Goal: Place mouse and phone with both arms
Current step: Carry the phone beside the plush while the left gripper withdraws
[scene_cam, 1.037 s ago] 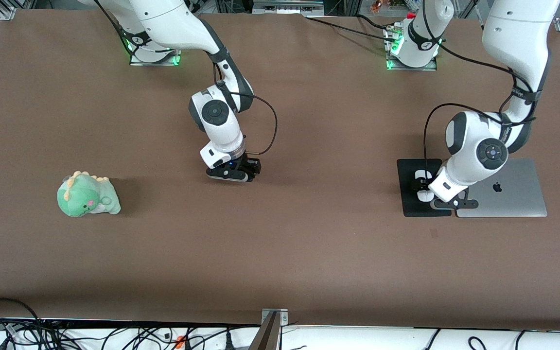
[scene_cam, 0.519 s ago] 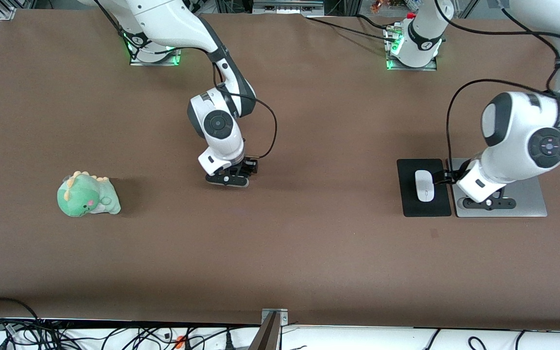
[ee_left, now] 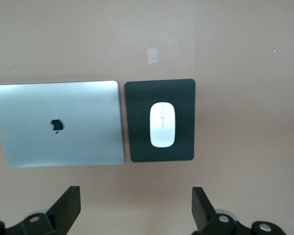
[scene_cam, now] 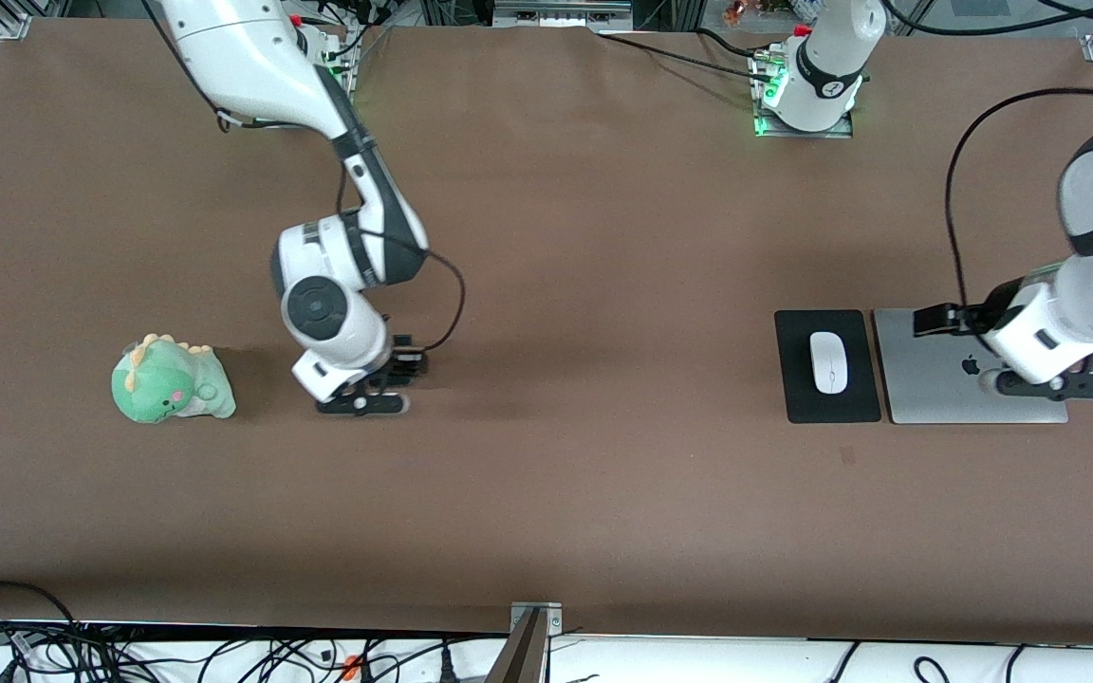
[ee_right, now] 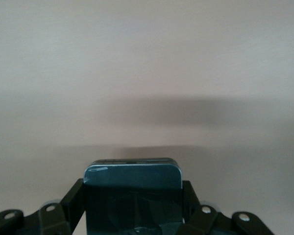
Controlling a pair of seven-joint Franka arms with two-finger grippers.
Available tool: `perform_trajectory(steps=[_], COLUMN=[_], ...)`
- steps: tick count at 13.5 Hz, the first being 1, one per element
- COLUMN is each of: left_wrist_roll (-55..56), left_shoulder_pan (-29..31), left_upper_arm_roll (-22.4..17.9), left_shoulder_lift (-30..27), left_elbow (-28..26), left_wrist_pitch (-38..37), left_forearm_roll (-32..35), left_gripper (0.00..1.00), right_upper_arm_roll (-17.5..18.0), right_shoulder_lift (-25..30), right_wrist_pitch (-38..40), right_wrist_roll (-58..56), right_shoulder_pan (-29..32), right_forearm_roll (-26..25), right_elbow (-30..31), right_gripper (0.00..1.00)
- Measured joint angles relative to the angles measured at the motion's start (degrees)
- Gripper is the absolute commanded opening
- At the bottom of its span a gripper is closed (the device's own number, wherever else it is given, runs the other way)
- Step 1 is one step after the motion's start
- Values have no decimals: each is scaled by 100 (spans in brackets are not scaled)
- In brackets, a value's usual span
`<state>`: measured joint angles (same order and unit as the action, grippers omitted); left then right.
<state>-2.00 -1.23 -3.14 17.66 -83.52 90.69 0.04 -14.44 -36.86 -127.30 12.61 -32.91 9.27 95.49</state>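
my right hand is clamped on the phone, one finger on each side of it, held up over bare table near the green plush dino. the phone's dark face sits right between the fingers in the right wrist view.

my left hand is up over the silver laptop, fingers spread wide with nothing in them. the mouse lies on the black pad, which sits just beside the laptop toward the right arm's end. the mouse is clear of my left hand, not touching it.
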Motion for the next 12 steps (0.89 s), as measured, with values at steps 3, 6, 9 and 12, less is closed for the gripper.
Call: perform_trajectory(steps=[3, 6, 9, 12], left_wrist_roll=[-586, -699, -705, -705], left_shoulder_pan=[319, 405, 393, 395], left_upper_arm_roll=[-148, -143, -124, -124], left_shoulder_lift=[-164, -211, -356, -960], left_elbow=[515, 957, 777, -237], left_wrist_pitch=[-83, -233, -86, 893], left_forearm_roll=[-12, -26, -26, -26], left_gripper=[100, 100, 100, 100], right_upper_arm_roll=[-66, -73, -48, -15], right_shoulder_lift=[199, 484, 563, 571], right_wrist_pitch=[-657, -1714, -2200, -2322], right_wrist_roll=[-975, -1203, -1085, -1061], right_shoulder_pan=[658, 1150, 1190, 1178], right_forearm_roll=[12, 31, 168, 172], right_elbow=[586, 1483, 1867, 1867], right_gripper=[13, 9, 9, 9])
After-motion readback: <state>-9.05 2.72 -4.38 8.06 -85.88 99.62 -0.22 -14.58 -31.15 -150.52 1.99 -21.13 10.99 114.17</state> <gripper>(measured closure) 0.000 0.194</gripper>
